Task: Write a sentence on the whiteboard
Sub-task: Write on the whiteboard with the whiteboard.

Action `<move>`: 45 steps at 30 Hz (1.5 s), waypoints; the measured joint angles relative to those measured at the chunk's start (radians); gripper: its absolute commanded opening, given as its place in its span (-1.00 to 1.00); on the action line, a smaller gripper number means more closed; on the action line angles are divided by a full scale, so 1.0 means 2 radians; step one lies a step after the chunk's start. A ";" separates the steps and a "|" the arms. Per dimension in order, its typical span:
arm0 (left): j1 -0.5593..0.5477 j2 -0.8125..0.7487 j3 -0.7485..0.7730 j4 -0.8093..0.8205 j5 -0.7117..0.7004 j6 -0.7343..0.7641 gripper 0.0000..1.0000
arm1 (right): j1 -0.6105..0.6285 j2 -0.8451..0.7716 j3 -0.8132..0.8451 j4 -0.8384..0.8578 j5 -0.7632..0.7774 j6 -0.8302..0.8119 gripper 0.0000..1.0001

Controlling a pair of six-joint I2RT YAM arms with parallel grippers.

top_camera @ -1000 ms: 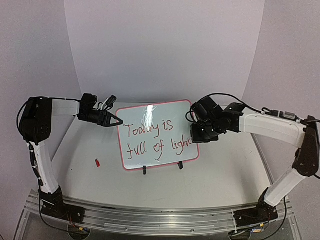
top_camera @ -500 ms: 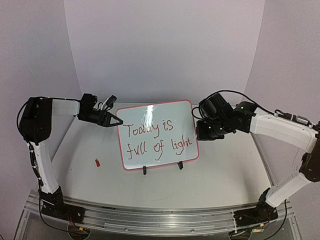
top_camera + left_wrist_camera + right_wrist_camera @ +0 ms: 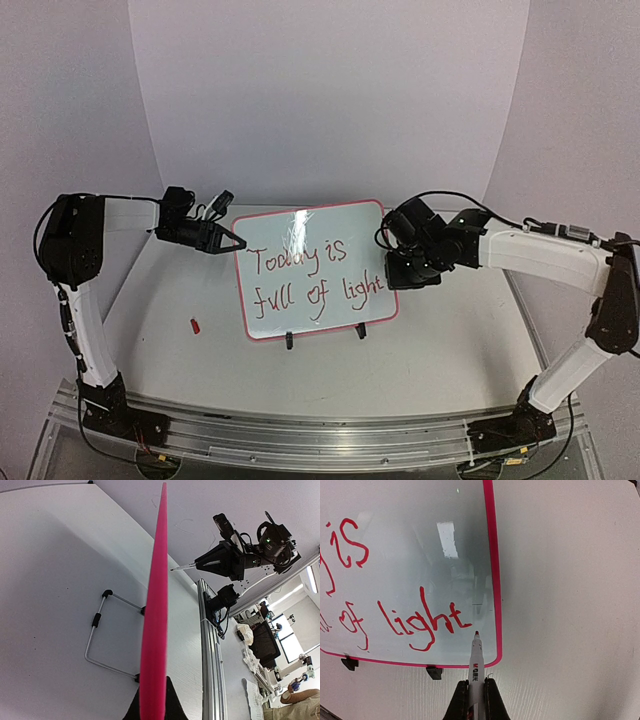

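Pale lilac walls close in a white surface (image 3: pixel 430 340), and at its middle the whiteboard (image 3: pixel 300 235) stands propped, leaning back, between the two arms. It is a glossy white rectangle in a thin pink-red frame with rounded corners, and ceiling lights glare off its upper part. Red handwriting runs in two lines: "Today is" above, "full of light" below. Two small black clip feet (image 3: pixel 289 341) sit under its lower edge, and the left wrist view shows a bent wire stand (image 3: pixel 95 645) on the surface behind the board.

At the board's upper left corner the left pincer (image 3: pixel 238 241) is clenched on the frame; its own camera sees the pink edge running up from between the dark fingers. At the right edge the right pincer (image 3: pixel 476 692) is clenched on a white marker (image 3: pixel 475 662), whose red tip sits just under the last "t" of "light", near the lower right corner; whether it touches the face I cannot tell.

A small red cap (image 3: pixel 196 325) lies on the surface, well to the left of the board.
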 measured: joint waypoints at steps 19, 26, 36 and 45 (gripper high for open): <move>-0.001 0.003 0.002 -0.001 0.001 0.000 -1.00 | 0.000 0.030 0.000 0.003 0.015 0.003 -1.00; -0.001 0.003 0.002 -0.001 0.002 0.000 -1.00 | 0.000 0.031 0.000 0.004 0.019 0.003 -1.00; -0.001 0.003 0.002 -0.002 0.002 0.000 -1.00 | 0.000 0.031 0.000 0.004 0.022 0.003 -1.00; -0.001 0.003 0.003 -0.002 0.002 -0.001 -1.00 | 0.000 0.032 0.000 0.004 0.022 0.003 -1.00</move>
